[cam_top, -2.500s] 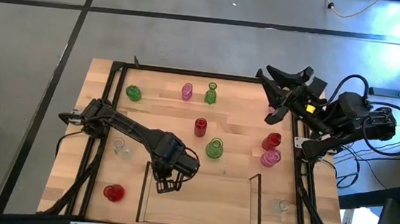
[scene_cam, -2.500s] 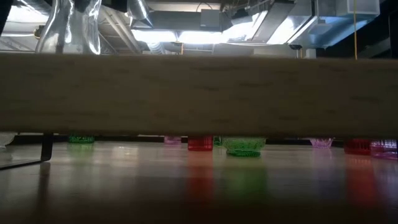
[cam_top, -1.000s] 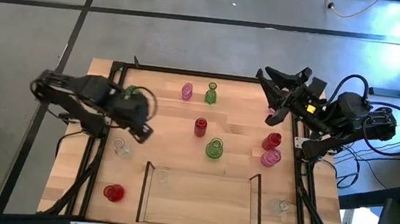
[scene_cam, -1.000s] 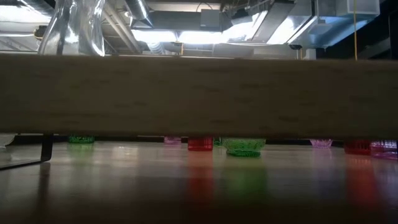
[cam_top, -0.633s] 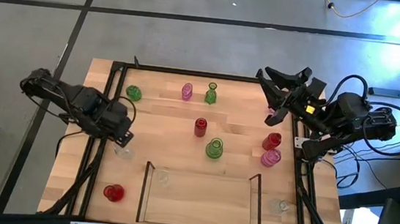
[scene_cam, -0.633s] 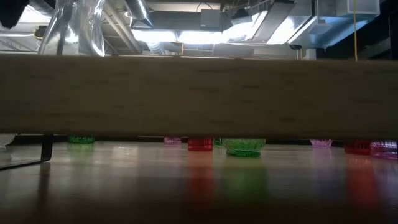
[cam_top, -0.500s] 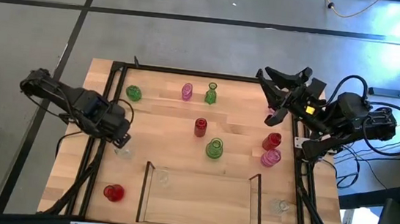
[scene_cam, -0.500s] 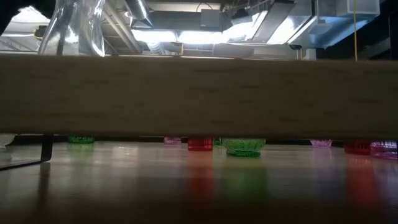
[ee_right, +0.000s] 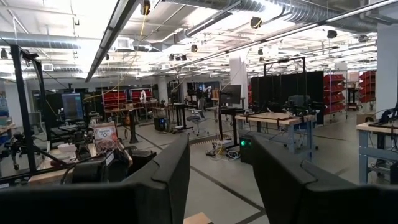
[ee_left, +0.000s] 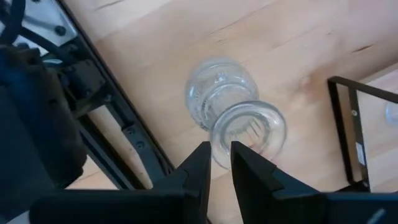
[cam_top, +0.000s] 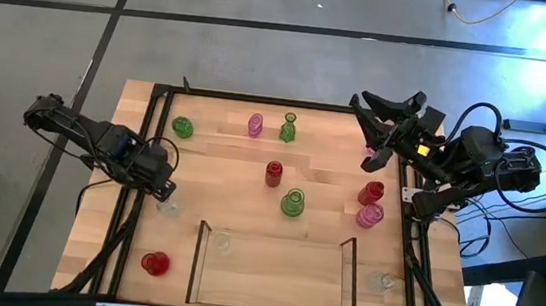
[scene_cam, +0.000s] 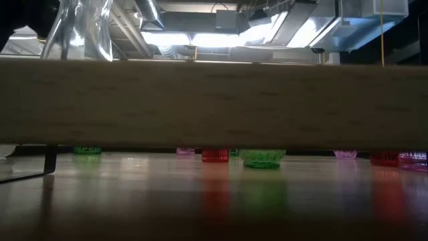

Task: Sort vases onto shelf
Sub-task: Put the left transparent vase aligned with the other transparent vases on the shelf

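Near the table's left edge, left gripper [ee_left: 216, 163] hangs over 1 clear vase [ee_left: 233, 115], fingers narrowly parted, holding nothing. Step: approach. Next: descend, straddle rim, close.

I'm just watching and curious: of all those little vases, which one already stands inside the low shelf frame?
Only the clear vase in the shelf's left corner farthest from the camera's edge; the red, pink, green and other clear ones all stand outside it.

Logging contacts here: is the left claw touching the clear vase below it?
No. In the left wrist view the left claw overlaps the clear vase rim, its fingers nearly shut; but it is still well above the vase.
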You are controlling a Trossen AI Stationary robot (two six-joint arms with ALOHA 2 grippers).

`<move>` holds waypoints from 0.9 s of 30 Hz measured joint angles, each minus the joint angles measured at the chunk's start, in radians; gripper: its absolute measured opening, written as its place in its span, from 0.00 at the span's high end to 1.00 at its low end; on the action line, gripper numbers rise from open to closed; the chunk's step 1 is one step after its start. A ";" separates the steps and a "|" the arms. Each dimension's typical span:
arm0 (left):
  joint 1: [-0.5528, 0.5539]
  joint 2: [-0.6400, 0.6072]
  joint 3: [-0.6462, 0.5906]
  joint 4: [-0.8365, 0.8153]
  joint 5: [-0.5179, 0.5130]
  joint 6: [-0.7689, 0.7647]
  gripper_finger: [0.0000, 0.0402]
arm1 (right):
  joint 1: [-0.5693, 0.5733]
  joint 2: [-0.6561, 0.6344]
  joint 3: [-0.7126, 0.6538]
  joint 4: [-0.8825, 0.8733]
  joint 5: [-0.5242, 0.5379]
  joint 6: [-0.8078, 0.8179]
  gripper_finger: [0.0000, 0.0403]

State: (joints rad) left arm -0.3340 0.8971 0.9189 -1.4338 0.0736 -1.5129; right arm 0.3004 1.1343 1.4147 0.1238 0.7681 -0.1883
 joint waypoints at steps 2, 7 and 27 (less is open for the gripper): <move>0.000 -0.023 -0.027 0.002 0.003 -0.014 0.86 | 0.000 0.000 0.000 0.000 0.000 0.000 0.62; 0.000 -0.073 -0.074 0.033 0.001 -0.025 0.86 | 0.000 0.000 0.000 0.001 0.001 0.000 0.62; 0.000 -0.155 -0.147 0.193 -0.024 -0.025 0.86 | 0.000 0.000 0.000 0.001 0.002 0.000 0.62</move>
State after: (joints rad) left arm -0.3344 0.7425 0.7715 -1.2410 0.0496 -1.5375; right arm 0.3004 1.1347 1.4147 0.1246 0.7700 -0.1886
